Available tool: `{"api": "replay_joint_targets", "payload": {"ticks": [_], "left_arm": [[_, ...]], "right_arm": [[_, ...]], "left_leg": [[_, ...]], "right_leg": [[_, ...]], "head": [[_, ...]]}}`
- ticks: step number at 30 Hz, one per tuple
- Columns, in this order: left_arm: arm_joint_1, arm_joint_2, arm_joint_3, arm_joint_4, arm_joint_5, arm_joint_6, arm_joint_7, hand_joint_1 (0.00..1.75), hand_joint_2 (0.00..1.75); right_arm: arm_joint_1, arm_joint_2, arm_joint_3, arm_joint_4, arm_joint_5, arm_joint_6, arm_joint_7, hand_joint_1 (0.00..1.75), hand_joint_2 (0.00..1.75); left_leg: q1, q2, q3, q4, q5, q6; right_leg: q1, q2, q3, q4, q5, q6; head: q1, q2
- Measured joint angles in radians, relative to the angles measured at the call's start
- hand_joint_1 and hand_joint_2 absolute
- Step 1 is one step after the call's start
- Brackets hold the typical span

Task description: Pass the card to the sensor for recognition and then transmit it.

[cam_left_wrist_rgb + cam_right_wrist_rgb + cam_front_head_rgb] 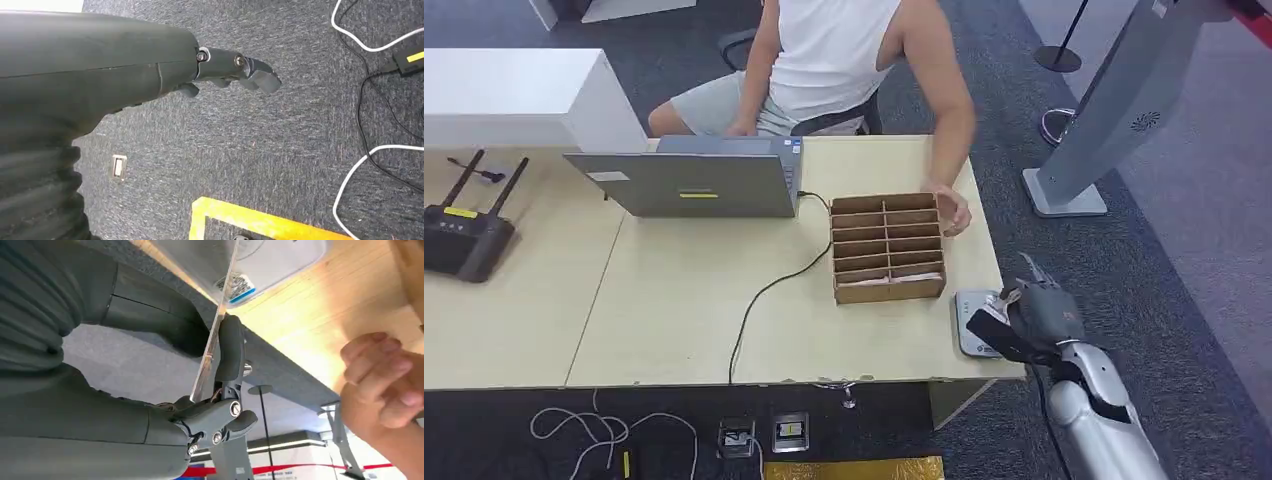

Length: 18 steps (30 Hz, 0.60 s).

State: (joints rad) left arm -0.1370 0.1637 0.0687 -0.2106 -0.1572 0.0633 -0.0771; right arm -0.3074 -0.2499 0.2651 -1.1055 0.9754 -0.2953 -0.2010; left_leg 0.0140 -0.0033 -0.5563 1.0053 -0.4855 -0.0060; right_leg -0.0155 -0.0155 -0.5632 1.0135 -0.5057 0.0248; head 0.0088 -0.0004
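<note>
The right robot hand (1024,312) reaches over the bench's (694,300) right front corner, pinching the card (216,335) between thumb and fingers; the card stands edge-on just over the grey sensor (973,322), beside the cardboard rack (887,247); a person's hand (952,208) rests by the rack; the left robot hand (235,70) hangs over carpet, fingers held out, holding nothing.
</note>
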Motion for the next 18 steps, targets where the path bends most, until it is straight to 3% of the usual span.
{"api": "replay_joint_targets", "payload": {"ticks": [18], "left_arm": [[0.002,0.000,0.000,0.000,0.010,0.000,0.000,0.00,1.75]], "right_arm": [[-0.002,0.021,0.087,0.009,0.000,0.035,0.002,1.75,1.75]], "left_leg": [[0.000,0.000,0.001,0.000,0.000,0.000]], "right_leg": [[0.000,0.000,0.000,0.000,0.000,0.000]], "head": [[0.000,0.000]]}}
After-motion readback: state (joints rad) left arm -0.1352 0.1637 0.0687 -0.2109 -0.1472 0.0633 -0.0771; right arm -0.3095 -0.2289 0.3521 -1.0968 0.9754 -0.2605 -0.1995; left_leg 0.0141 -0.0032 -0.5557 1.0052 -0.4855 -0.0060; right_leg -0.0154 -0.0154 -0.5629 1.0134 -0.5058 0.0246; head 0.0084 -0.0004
